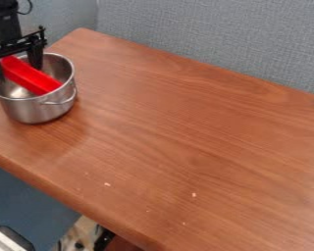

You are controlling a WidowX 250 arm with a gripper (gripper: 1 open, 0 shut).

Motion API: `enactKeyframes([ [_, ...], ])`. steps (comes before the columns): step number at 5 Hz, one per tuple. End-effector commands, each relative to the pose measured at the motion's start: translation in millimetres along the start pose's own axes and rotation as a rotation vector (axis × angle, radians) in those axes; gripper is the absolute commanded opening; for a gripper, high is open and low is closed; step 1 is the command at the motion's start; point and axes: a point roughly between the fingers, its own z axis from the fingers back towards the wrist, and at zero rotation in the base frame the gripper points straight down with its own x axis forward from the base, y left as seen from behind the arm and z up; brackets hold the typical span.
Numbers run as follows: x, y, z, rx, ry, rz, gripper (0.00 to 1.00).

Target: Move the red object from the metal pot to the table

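The gripper (16, 59) is at the pot with its fingers spread wide, one on each side of the raised end of the red object (32, 76), and no grip on it can be made out. The likeliest trouble is a poor hold: if the fingers close too high or off the bar's middle line, the smooth block could twist or slide back down the steel. A finger stands close to the rim at the back, so a descent slightly off line might press on the metal pot (35, 110) and tip or shove it. Lifting at a slant could also catch the bar's lower end under the wall and drag the pot along. The pot is near the left end of the table (186, 137) as the camera sees it, between the back and front edges, so a hard push outward might carry it toward an edge. As for what holds what, the shiny pot stands upright on the wood, its small side handle (62, 101) facing the open tabletop. The red bar lies tilted inside it, the raised end by the gripper and the other end slanting down toward the handle side. Whether anything lies beneath the bar cannot be told.
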Motion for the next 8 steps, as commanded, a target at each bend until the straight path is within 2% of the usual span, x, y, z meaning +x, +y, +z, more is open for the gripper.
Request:
enactKeyframes([
  [1,5.1,1,12.8,-0.006,-0.041,-0.001,0.00],
  [2,4.1,0,13.2,-0.007,-0.042,-0.002,0.00],
  [5,-4.6,-11,44.9,-0.053,-0.037,-0.022,0.00],
  [6,-13.5,-24,61.4,-0.080,-0.036,-0.053,0.00],
  [7,-23.9,-33,74.7,-0.094,-0.047,-0.087,0.00],
  [8,-40.6,-47,93.1,-0.122,-0.046,-0.130,0.00],
])
